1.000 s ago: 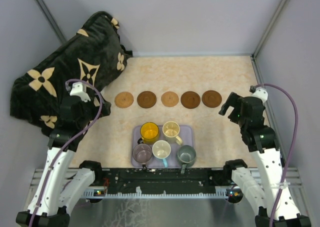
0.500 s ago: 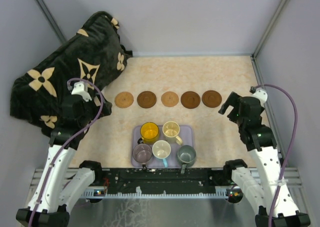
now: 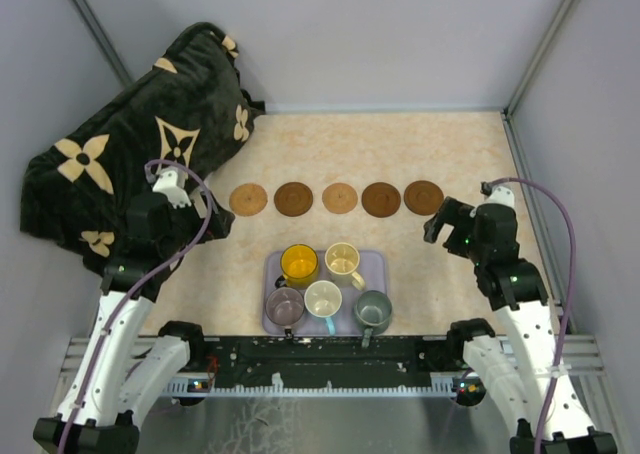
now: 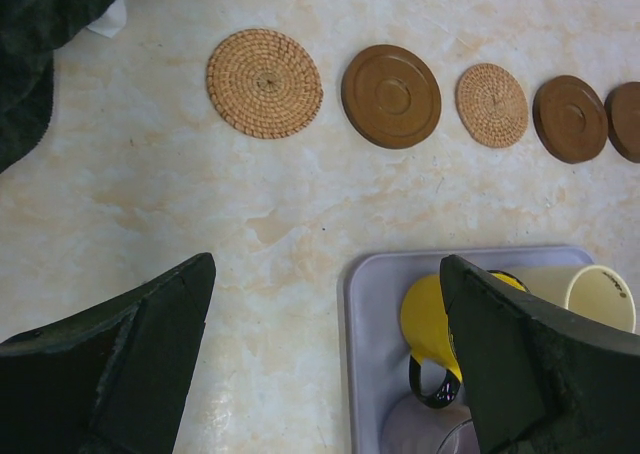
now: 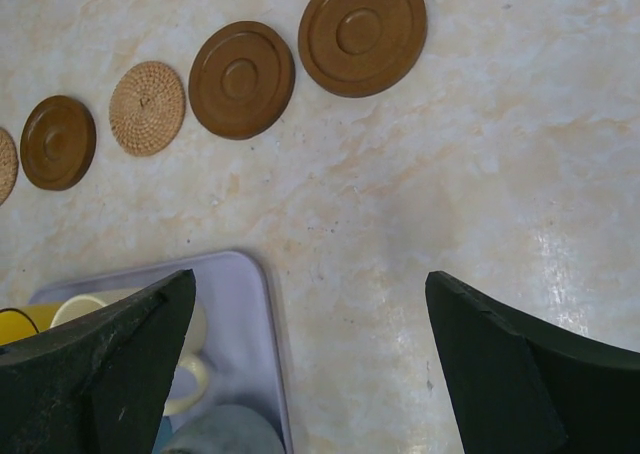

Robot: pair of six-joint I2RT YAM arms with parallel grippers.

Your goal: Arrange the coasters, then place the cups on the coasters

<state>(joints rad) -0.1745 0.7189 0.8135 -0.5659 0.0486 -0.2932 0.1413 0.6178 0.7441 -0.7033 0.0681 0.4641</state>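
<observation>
Beige marbled table (image 3: 400,154); black floral blanket (image 3: 140,134) heaped at far-left corner. Lavender tray (image 3: 378,264) near front edge, between left gripper (image 4: 327,274) and right gripper (image 5: 310,279), both spread wide, empty. Five cups (image 3: 323,297) packed touching in tray. Five coasters (image 3: 340,197) in row just beyond. Likely risk: neighbouring cups knocked on pickup, owing to tight packing; off-centre landing on coasters.

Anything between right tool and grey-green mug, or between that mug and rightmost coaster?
Nothing visible. The right tool hangs open over bare table; grey-green mug sits at tray's near-right corner, bare table onward to rightmost coaster.
</observation>
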